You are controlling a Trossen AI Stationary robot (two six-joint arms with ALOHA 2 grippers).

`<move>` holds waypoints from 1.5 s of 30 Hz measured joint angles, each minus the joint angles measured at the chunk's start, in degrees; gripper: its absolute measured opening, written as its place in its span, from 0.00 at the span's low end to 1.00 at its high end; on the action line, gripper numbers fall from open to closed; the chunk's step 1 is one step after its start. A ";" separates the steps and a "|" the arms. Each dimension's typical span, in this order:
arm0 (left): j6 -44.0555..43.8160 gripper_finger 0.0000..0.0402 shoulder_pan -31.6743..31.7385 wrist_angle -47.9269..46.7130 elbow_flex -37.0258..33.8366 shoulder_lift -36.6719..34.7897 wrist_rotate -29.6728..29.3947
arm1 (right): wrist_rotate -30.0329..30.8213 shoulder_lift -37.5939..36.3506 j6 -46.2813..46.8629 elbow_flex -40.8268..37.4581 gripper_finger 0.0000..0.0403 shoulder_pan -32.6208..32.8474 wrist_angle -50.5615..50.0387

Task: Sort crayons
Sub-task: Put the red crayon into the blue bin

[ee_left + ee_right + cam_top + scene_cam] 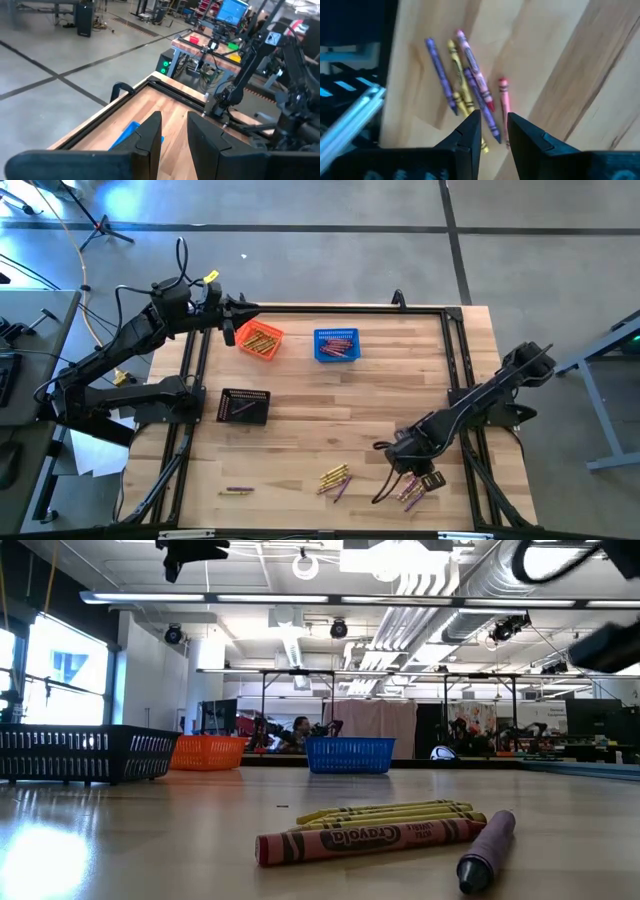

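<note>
Sorting is standing partly done: the orange basket (260, 339) and blue basket (337, 345) are holding crayons, loose crayons (335, 478) are lying on the bench (400, 390), and the right gripper (492, 131), narrowly parted and empty, is hovering over another cluster (465, 85).

Orange basket (260, 339), blue basket (337, 345), black basket (244, 406); yellow, red, purple crayons (385, 830).

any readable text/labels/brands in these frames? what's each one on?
"Crayola": on the paper wrapper of the red crayon lying nearest the low camera.
Yellow crayons behind it: wrapper print too small to read.
Purple crayon: no print readable.
Crayons in the right wrist view: wrappers blurred, unreadable.
Baskets: no labels visible.
</note>
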 joint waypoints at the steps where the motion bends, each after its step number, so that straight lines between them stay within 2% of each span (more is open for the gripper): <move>1: -0.84 0.20 0.01 0.02 0.00 0.00 -0.09 | 0.19 0.00 -0.18 -1.12 0.19 0.02 0.67; 11: -4.18 0.20 0.02 0.48 0.00 0.00 -0.18 | 1.45 0.02 -1.01 -10.91 0.19 1.60 12.38; 17: -4.20 0.20 0.02 1.84 0.00 -0.02 -0.18 | 2.00 0.02 -1.04 -13.99 0.19 2.54 14.71; 23: -4.16 0.20 0.02 3.21 0.00 -0.03 -0.21 | 7.06 -0.31 -2.22 -16.21 0.19 4.55 16.74; 30: -4.14 0.20 0.02 3.08 0.00 -0.02 -0.22 | 10.25 -0.28 -7.04 -16.87 0.19 6.70 17.59; 34: -4.11 0.20 -0.01 2.97 0.00 -0.02 -0.21 | 12.92 -0.24 -6.76 -16.87 0.15 7.80 16.84; 39: -4.09 0.20 0.02 2.78 0.00 -0.02 -0.20 | 13.37 -0.15 -7.57 -16.87 0.03 8.61 16.06; 45: -4.09 0.20 0.02 2.65 0.00 -0.02 -0.20 | 14.39 -0.15 -6.55 -16.85 0.03 9.09 15.98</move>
